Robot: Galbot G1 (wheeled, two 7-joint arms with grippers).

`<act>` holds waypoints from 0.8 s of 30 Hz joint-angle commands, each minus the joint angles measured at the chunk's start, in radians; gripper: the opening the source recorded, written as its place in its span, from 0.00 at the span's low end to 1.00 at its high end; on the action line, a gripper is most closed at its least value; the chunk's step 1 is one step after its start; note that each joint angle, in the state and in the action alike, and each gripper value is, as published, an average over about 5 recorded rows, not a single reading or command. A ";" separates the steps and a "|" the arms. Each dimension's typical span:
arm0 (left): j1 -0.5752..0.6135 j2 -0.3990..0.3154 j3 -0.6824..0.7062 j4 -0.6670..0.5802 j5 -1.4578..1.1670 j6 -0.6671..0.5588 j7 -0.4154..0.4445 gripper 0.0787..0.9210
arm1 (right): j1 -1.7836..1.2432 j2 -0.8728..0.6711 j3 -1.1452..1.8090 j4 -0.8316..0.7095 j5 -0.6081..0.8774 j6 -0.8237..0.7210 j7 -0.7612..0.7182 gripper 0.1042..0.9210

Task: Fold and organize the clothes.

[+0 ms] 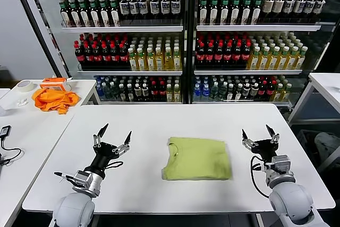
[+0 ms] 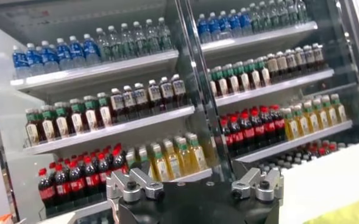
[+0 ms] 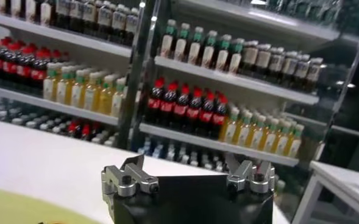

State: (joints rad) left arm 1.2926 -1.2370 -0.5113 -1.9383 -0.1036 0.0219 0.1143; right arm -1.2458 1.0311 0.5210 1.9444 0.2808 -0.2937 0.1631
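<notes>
on the white table [image 1: 159, 118], near its middle: lime t-shirt [image 1: 197, 158], folded into a compact rectangle, lying flat, collar side toward 9 o'clock, one folded edge a bit raised at the 7 o'clock corner. a corner of the same yellow-green fabric visible low in the left wrist view [image 2: 350, 213] and in the right wrist view [image 3: 27, 210].

at 9 o'clock from the shirt, apart from it: left gripper [image 1: 112, 137], raised above the table, pointing up toward 12 o'clock, fingers spread wide, released, holding nothing. at 3 o'clock from the shirt, also apart from it: right gripper [image 1: 260, 135], pointing up too, fingers spread, released, nothing between them. in both wrist views only the finger bases [image 2: 133, 185] [image 3: 127, 181] seen, set wide apart.

at 10 o'clock, far from the shirt, on a second white table [image 1: 79, 86]: orange cloth [image 1: 54, 99], crumpled in a heap. just beside it at 12 o'clock, an orange and white box [image 1: 55, 83]; at 9 o'clock of the cloth, a roll of tape [image 1: 24, 85]. on the left edge, a small dark device with a cable [image 1: 5, 131].

behind the table, at 12 o'clock: glass-door coolers [image 1: 183, 35], shelves full of bottles with red, yellow, green and blue labels.
</notes>
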 commanded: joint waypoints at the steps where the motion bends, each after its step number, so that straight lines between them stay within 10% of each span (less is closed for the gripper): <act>1: -0.024 -0.017 0.004 0.031 -0.017 -0.033 0.011 0.88 | 0.049 -0.001 0.035 -0.120 -0.036 0.095 -0.025 0.88; 24: -0.117 -0.024 0.036 0.139 0.009 -0.022 -0.017 0.88 | 0.070 0.031 0.024 -0.162 -0.091 0.158 -0.052 0.88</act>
State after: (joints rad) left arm 1.2110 -1.2600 -0.4792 -1.8506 -0.1042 0.0100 0.1103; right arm -1.1973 1.0432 0.5688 1.8189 0.2168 -0.1841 0.1019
